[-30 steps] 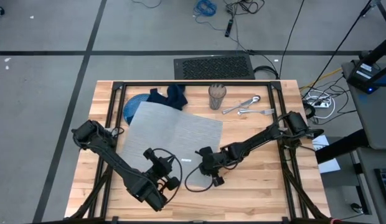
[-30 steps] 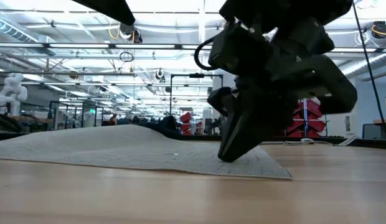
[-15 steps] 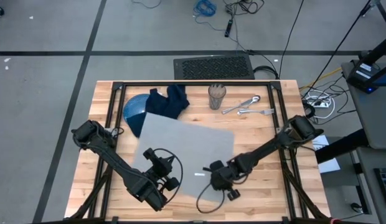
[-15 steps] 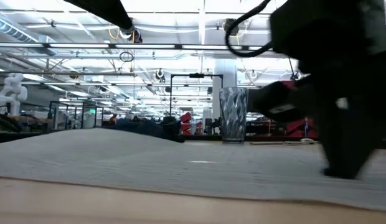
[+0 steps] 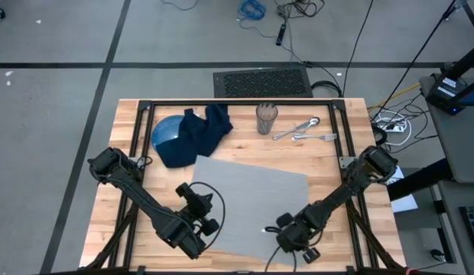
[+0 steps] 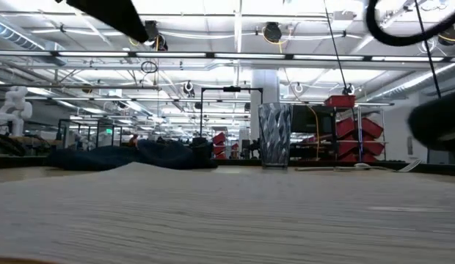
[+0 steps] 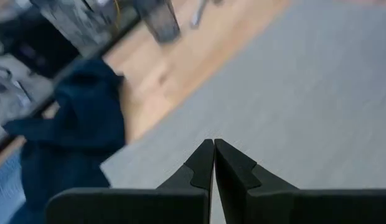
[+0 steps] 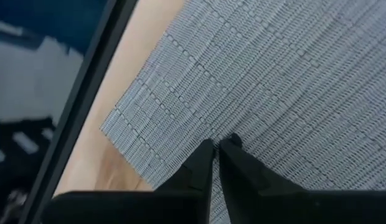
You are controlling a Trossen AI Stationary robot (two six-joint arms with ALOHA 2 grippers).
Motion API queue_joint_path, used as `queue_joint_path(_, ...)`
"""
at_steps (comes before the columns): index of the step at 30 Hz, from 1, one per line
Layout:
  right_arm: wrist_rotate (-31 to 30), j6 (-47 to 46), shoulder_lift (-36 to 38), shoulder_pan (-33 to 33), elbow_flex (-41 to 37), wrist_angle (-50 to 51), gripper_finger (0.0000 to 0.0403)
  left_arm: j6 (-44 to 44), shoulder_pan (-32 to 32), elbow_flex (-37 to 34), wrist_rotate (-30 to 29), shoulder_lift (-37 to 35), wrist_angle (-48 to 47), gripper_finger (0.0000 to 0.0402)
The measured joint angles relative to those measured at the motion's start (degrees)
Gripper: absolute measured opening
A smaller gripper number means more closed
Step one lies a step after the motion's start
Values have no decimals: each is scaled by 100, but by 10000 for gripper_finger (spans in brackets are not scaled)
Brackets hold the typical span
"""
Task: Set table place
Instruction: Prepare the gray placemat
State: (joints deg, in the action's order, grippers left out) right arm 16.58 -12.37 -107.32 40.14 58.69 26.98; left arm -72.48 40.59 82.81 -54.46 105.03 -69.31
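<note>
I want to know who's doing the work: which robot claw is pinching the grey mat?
The right gripper, shut on the grey placemat near its front corner. The left gripper is shut too, over the mat, gripping nothing.

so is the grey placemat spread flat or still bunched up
Spread flat: the grey placemat lies open on the table, all edges showing, one corner touching the blue napkin.

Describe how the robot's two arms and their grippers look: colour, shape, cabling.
Both arms are black, built of slim jointed links with bulkier housings at the joints. A thin black cable loops beside each wrist. The left gripper and the right gripper each end in two dark, flat-sided fingers that taper to narrow tips, mounted on a wide black crossbar. No markings are visible.
</note>
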Motion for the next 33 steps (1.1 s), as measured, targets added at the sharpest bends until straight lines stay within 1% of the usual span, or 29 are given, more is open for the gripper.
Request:
queue_joint_path(2,10,-51,72,87,-9,261,15,215,-11,0,374,0,86,0)
queue_joint_path(5,-26,-45,141,214,-14,502,15,810,-72,0,1005,0,531,0)
queue_joint_path(10,-111,103,156,292,-18,608,15,1711,-223,-4,1970,2,1217,0)
queue_joint_path(13,-136,224,161,305,-12,782,15,2011,-335,-152,2387,2,1594,0)
queue_joint_path(17,-181,448,167,317,-8,1011,15,2211,-477,-563,3168,4,2116,0)
queue_joint_path(23,-225,514,169,315,-8,1017,15,2336,-529,-1269,3835,11,3261,0)
queue_joint_path(28,-269,576,172,305,-8,1019,15,2166,-549,-1537,3996,11,3504,0)
queue_joint_path(33,-282,637,172,279,-8,1026,15,2029,-532,-1596,4355,68,3631,0)
